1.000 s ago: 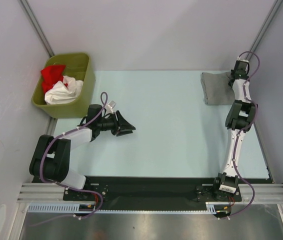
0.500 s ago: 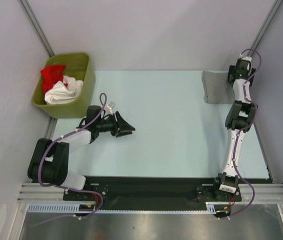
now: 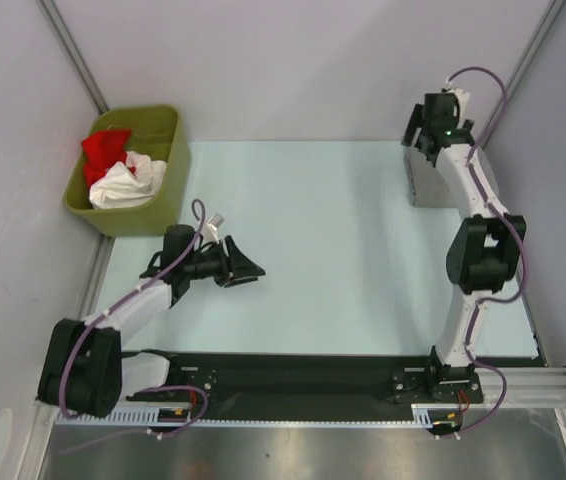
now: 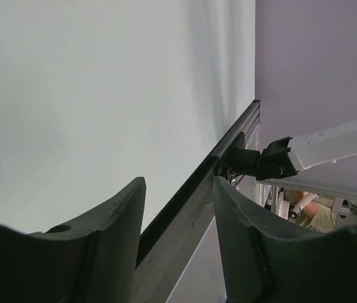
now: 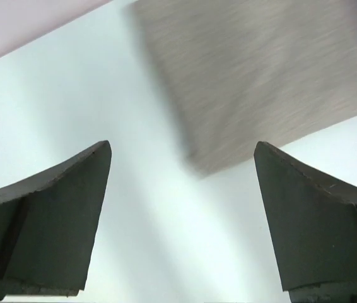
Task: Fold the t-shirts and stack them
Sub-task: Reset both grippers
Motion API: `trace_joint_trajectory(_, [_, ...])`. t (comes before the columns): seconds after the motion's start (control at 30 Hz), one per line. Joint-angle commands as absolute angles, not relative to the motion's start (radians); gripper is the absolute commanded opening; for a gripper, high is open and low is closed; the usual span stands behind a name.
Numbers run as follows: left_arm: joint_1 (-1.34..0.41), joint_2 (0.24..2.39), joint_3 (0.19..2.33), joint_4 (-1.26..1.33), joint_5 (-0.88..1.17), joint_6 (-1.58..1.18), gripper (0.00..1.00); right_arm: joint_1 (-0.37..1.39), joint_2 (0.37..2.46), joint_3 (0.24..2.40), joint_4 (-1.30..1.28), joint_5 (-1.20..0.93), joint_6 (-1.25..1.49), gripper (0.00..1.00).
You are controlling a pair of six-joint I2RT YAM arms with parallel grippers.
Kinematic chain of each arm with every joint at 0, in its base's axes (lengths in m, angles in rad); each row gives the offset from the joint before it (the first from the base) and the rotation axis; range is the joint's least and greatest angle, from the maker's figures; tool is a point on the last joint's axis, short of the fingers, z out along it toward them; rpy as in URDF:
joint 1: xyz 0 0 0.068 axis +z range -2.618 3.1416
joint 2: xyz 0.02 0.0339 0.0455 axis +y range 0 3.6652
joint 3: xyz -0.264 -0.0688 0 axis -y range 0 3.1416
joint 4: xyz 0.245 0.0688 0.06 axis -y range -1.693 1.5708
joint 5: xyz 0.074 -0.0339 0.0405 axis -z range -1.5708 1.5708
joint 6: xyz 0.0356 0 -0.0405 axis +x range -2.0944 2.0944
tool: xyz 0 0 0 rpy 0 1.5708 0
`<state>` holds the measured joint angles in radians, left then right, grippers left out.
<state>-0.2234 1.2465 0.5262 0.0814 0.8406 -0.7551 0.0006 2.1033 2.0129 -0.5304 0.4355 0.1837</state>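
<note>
A heather-grey t-shirt (image 3: 420, 186) lies folded into a small rectangle at the table's far right corner; it also fills the upper right of the right wrist view (image 5: 254, 76), blurred. My right gripper (image 3: 419, 130) hovers over the shirt's far left corner, open wide (image 5: 182, 146) with only bare table between its fingers. A red t-shirt (image 3: 105, 146) and a white t-shirt (image 3: 128, 183) lie crumpled in the bin. My left gripper (image 3: 248, 270) sits low over the table's left half, open (image 4: 178, 180) and holding nothing.
The olive-green bin (image 3: 169, 190) stands at the far left corner, just beyond the left arm. Grey walls close in on both sides. The left wrist view looks along the table's near edge rail (image 4: 229, 142) toward the right arm's base (image 4: 273, 159).
My right gripper opened off the grey shirt, rose and swung left over its far corner. The left arm drew back toward its base, its gripper opening a little wider.
</note>
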Motion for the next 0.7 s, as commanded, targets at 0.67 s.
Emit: trace_joint_trajectory(0.67, [-0.302, 0.531, -0.138, 0.408, 0.58, -1.135, 0.6, 0.442, 1.111, 0.221, 0.406, -0.172, 0.968, 1.0])
